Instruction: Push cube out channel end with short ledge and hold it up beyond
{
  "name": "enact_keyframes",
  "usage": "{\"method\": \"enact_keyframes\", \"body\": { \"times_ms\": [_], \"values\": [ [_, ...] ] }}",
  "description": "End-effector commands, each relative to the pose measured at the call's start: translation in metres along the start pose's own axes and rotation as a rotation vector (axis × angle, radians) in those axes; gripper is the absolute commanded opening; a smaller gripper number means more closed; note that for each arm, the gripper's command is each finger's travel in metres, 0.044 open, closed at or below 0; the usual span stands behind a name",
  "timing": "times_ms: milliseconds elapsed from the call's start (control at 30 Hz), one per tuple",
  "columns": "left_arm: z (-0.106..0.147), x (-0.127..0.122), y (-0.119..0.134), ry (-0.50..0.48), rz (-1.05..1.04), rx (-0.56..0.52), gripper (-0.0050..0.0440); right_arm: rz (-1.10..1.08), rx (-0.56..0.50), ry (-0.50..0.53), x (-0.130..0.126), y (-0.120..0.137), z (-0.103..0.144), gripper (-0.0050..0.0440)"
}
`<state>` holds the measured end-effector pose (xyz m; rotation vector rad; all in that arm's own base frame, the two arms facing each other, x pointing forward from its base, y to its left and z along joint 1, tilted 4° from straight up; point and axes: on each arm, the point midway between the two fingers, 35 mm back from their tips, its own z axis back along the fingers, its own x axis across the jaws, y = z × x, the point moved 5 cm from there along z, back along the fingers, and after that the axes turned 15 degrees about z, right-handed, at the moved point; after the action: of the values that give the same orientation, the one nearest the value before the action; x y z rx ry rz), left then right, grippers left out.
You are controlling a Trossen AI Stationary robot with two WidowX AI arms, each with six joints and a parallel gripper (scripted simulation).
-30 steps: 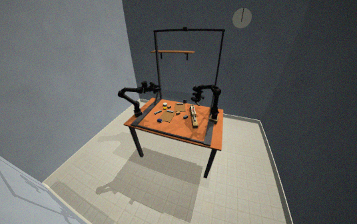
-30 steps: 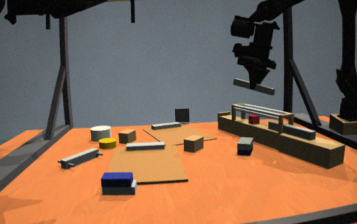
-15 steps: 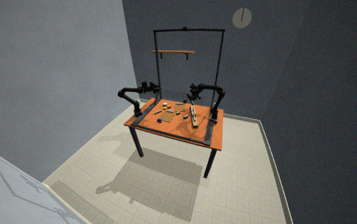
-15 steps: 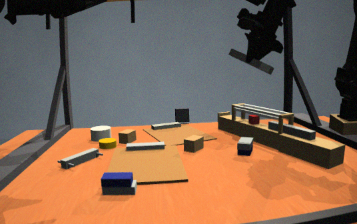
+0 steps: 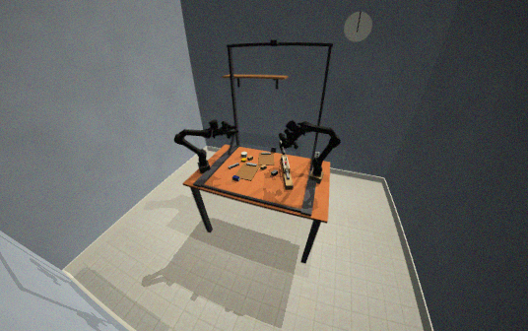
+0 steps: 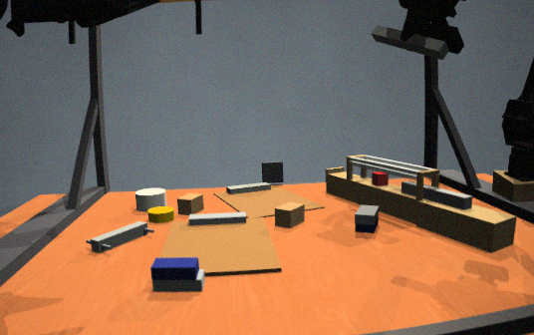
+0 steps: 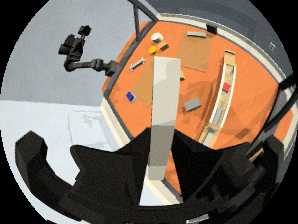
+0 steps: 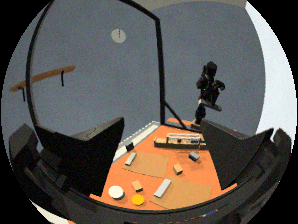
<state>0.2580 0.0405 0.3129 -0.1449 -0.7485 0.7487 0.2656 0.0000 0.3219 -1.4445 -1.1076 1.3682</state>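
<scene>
The red cube sits inside the tan channel, under its barred roof, toward the far end, where a small raised lip stands. A grey bar lies on the channel's longer near part. My left gripper is high above the channel and shut on a long grey bar, which also shows in the exterior view. In the left wrist view the channel and the cube lie far below. My right gripper is open and empty, high over the table's other side.
Two cardboard sheets, a white cylinder, a yellow disc, two brown blocks, grey bars, a blue-topped block, a grey-and-blue block and a black cube lie on the table. Frame posts stand at the back.
</scene>
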Motion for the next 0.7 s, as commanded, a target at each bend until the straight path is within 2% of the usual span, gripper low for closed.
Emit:
{"method": "enact_keyframes", "body": {
  "times_ms": [0,100,267,333,667],
  "values": [
    [-0.033,0.006,0.027,0.067,-0.057,0.098,0.0,-0.006,-0.015,0.006,-0.002,-0.005,0.001,0.04],
    [-0.047,0.012,0.05,0.09,-0.096,0.165,0.0,-0.006,-0.015,0.006,-0.002,-0.005,0.001,0.04],
    [-0.078,0.011,0.094,0.201,-0.152,0.274,0.0,-0.006,-0.015,0.006,-0.002,-0.005,0.001,0.04],
    [-0.078,0.011,0.094,0.201,-0.152,0.274,0.0,-0.006,-0.015,0.006,-0.002,-0.005,0.001,0.04],
    [-0.118,-0.014,0.19,0.491,-0.227,0.39,0.0,-0.006,-0.015,0.006,-0.002,-0.005,0.001,0.04]
  ]
}}
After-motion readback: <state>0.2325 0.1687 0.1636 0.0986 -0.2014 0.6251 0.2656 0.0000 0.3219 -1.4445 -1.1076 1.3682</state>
